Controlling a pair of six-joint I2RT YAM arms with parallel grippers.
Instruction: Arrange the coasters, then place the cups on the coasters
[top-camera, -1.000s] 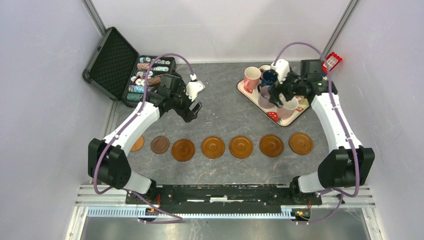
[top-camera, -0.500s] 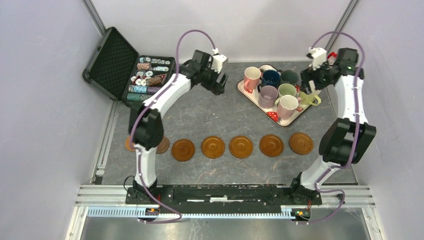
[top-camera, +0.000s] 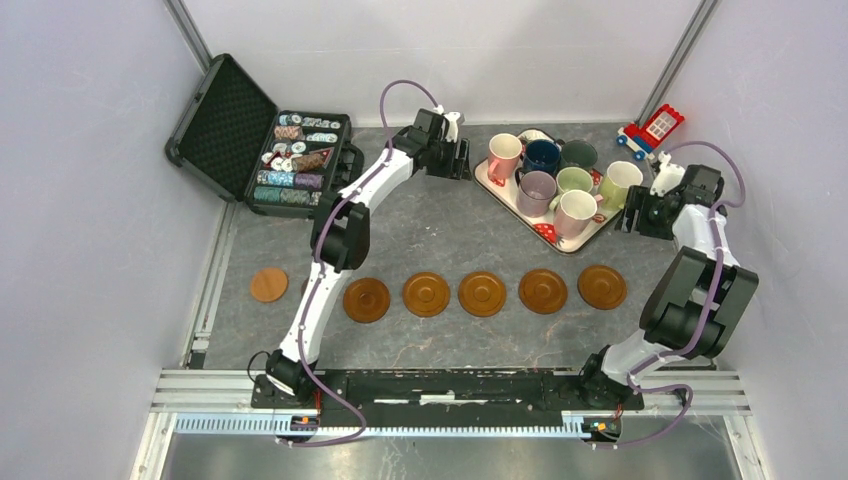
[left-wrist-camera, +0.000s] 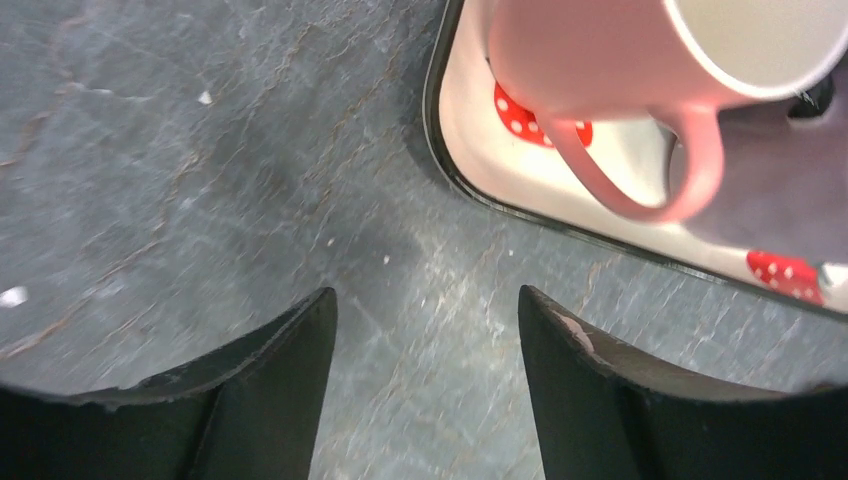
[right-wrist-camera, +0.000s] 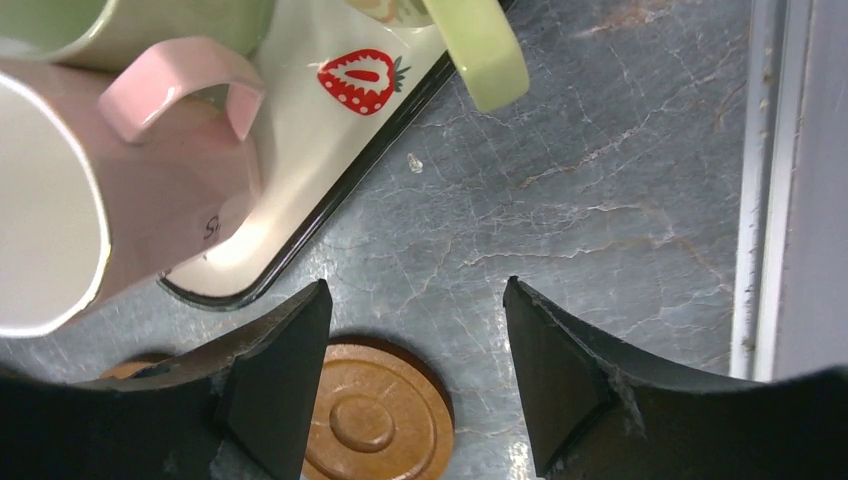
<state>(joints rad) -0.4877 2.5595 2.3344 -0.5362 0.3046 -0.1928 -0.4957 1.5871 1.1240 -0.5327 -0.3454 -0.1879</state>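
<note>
Several brown coasters lie in a row across the near table, from the leftmost coaster (top-camera: 268, 285) to the rightmost coaster (top-camera: 602, 286). The cups stand on a strawberry-print tray (top-camera: 548, 234): pink cup (top-camera: 503, 155), navy cup (top-camera: 541, 155), mauve cup (top-camera: 536, 190), yellow-green cup (top-camera: 620, 182) among them. My left gripper (top-camera: 462, 160) sits low just left of the tray, open and empty (left-wrist-camera: 427, 300), with the pink cup (left-wrist-camera: 600, 60) ahead. My right gripper (top-camera: 640, 210) hangs right of the tray, open and empty (right-wrist-camera: 415, 290), above bare table.
An open black case of poker chips (top-camera: 300, 160) sits at the back left. A red toy vehicle (top-camera: 655, 128) stands at the back right corner. The enclosure wall and its rail (right-wrist-camera: 760, 180) run close on the right of my right gripper.
The left arm swung right from the case to the tray's left edge, uncovering the leftmost coaster. The right arm left the tray top and dropped to its right side. Both jaws narrowed somewhat.
</note>
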